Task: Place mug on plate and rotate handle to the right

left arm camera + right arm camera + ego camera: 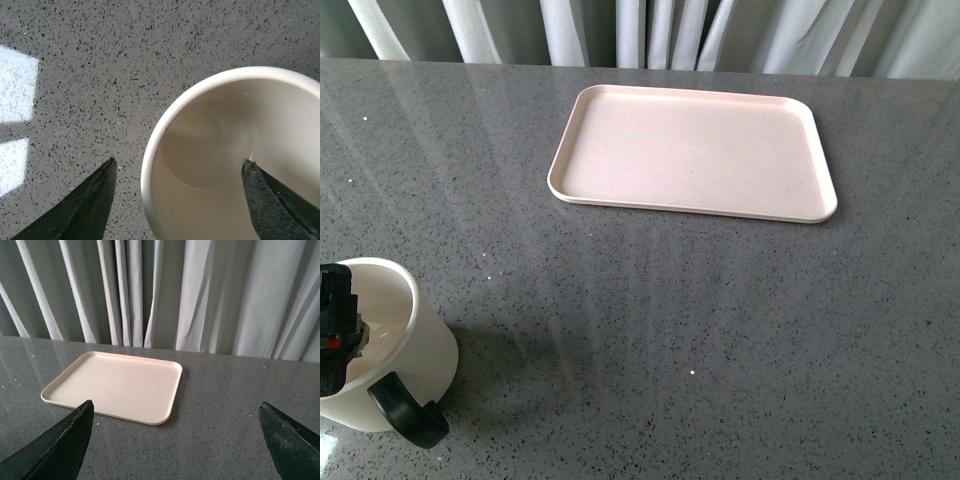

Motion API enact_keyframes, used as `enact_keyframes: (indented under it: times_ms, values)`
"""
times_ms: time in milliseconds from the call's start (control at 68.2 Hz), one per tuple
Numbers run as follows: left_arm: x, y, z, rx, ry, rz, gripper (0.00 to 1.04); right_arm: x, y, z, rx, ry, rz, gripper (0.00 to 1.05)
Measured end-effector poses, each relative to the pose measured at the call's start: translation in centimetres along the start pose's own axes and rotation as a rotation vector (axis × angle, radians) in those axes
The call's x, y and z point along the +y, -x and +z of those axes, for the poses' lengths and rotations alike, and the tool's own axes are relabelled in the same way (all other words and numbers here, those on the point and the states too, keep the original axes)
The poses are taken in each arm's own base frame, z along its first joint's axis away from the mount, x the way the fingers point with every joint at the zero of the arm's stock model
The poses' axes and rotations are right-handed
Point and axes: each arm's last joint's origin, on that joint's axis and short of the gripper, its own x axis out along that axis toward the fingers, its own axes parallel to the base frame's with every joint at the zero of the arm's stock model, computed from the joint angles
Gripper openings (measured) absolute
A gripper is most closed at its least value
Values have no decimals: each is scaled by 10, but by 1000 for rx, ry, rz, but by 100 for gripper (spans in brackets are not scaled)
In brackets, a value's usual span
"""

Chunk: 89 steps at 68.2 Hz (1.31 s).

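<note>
Cream-white ceramic fills most of the left wrist view: the mug (200, 130) stands upright on the counter, mouth up, with nothing in it. My left gripper (180, 165) is over its rim with the jaws spread. One dark finger (92, 200) hangs outside the wall with a strip of counter showing between it and the rim. The other finger (272, 200) reaches down inside the cup, with a wide gap between it and the wall between the jaws. So the mug's wall sits between the jaws, nearer the outer finger, and nothing is clamped on it.

In the front view only a bit of that gripper shows, at the mug's rim on the side away from the plate (695, 150). The glossy black handle (408, 410) sticks out low on the mug's near side, toward the robot, just beside the jaws rather than between them. The pink plate lies flat and bare, well apart from the left jaws, farther out across the grey speckled counter (650, 330).

My right gripper (176, 407) is released too, its two fingers wide apart and holding nothing. The plate lies ahead of those jaws, seen partly through the gap between them, the left finger's tip overlapping its near edge in view. Pale curtains (200, 295) hang behind the counter's far edge.
</note>
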Motion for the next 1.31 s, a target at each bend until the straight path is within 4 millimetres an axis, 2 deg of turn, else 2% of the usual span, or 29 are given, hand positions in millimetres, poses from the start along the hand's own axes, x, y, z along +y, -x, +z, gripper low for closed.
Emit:
enact_keyframes:
  times_ms: [205, 337, 396, 602, 719, 895, 1145, 1306]
  values:
    - [-2, -3, -2, 21, -3, 9, 42, 0, 0, 0, 0, 0, 0, 96]
    - [-4, 0, 0, 35, -4, 17, 10, 0, 0, 0, 0, 0, 0, 96]
    - [-5, 2, 1, 35, 2, 7, 2, 0, 0, 0, 0, 0, 0, 96]
    - [-9, 14, 8, 29, 3, 1, 2, 0, 0, 0, 0, 0, 0, 96]
    - [-20, 25, 20, 4, 9, -29, 2, 0, 0, 0, 0, 0, 0, 96]
    - [-57, 37, 52, -52, 2, -96, 2, 0, 0, 0, 0, 0, 0, 96]
    - [-134, 31, 101, -93, -34, -170, 2, 0, 0, 0, 0, 0, 0, 96]
    - [-154, 26, 111, -103, -35, -174, 2, 0, 0, 0, 0, 0, 0, 96]
